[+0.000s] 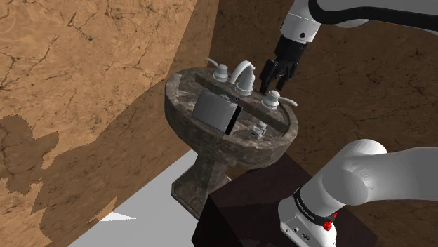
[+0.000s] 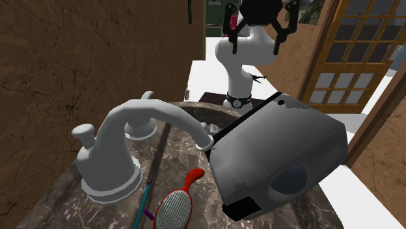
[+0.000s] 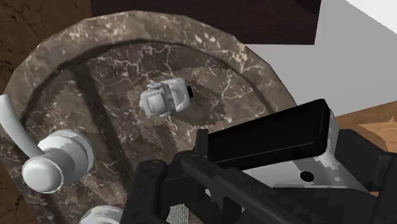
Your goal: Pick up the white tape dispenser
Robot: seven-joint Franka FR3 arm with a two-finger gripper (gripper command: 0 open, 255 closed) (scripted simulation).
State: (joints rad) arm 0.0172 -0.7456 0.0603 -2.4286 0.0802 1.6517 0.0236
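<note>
Tape dispenser (image 1: 258, 130): small, white-grey, lying in the basin of the dark marbled pedestal sink (image 1: 184, 116), on the side nearer the stand (image 1: 246, 203). It sits just beside the black end of a large grey box (image 1: 214, 107) that lies tilted across the basin, toward the shoulder view's lower right of it.

Gripper (image 1: 274, 81): hangs above the back of the sink, over the faucet handle (image 1: 271, 101) on the shoulder view's right and beside the curved spout (image 1: 243, 73). It is well apart from the dispenser and touches nothing. Jaws stand wide apart and hold nothing; the second exterior view shows the gripper (image 2: 257, 36) from below with both prongs spread.

Wrist view: the dispenser (image 3: 167, 97) lies out ahead in the basin, beyond the fingers (image 3: 149, 188) and beyond the box's black end (image 3: 270, 137), not between the fingers. One white handle (image 3: 54, 168) shows close to the left finger.

Arm: rises from the stand at the shoulder view's lower right, leaves the frame, and comes in again from the upper right, with the wrist pointing steeply down over the sink's back rim.

Also on the sink in the second exterior view: a red-handled brush (image 2: 177, 203) and a teal pencil (image 2: 141, 207), between the faucet (image 2: 140, 114) and the box (image 2: 280, 153).
</note>
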